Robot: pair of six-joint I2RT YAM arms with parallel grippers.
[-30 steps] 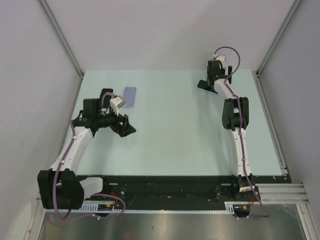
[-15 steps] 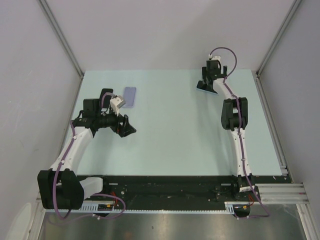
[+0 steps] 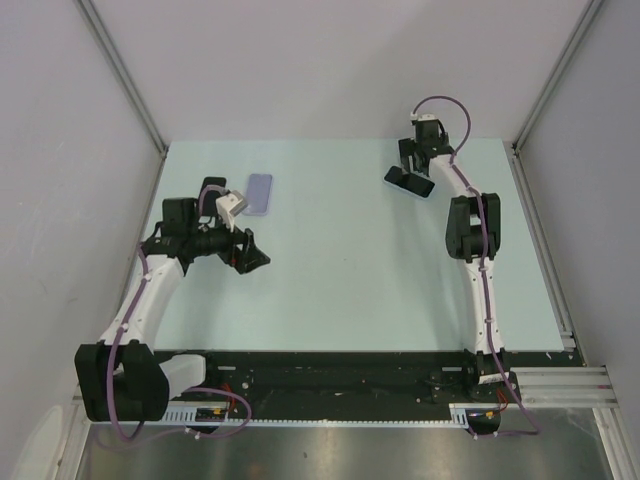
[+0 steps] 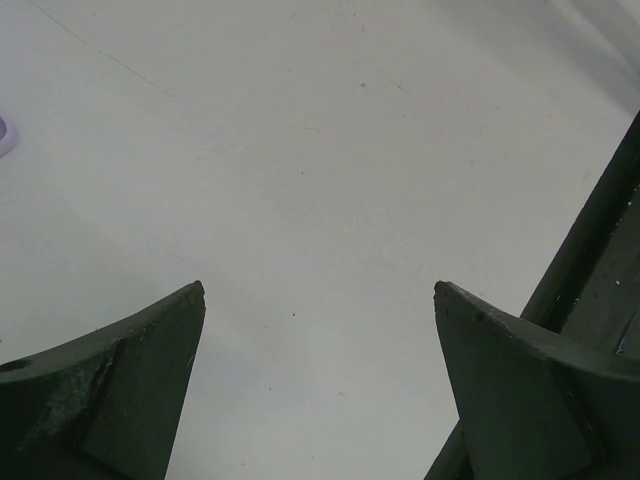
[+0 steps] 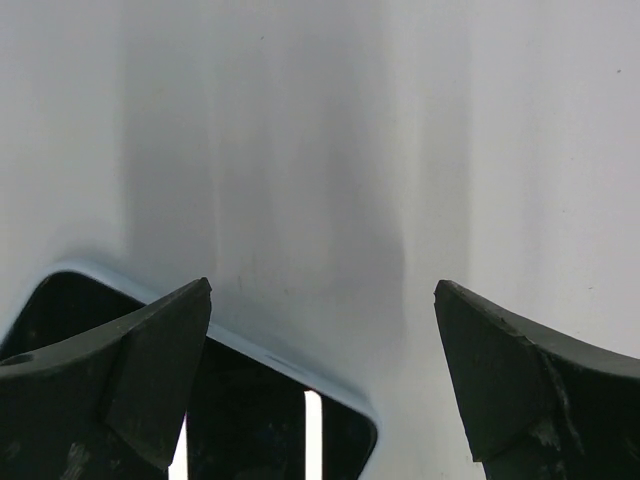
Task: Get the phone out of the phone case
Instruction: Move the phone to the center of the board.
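The right gripper (image 5: 322,288) spreads wide and empty, the phone (image 5: 250,420) partly beneath it; the left gripper (image 4: 320,288), equally wide, has the lilac case (image 3: 259,194) nearby.

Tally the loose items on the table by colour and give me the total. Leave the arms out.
Lavender: 1, a flat rectangle
Black with a pale blue rim: 1, a glossy slab
Black: 1, a plain slab
Total: 3
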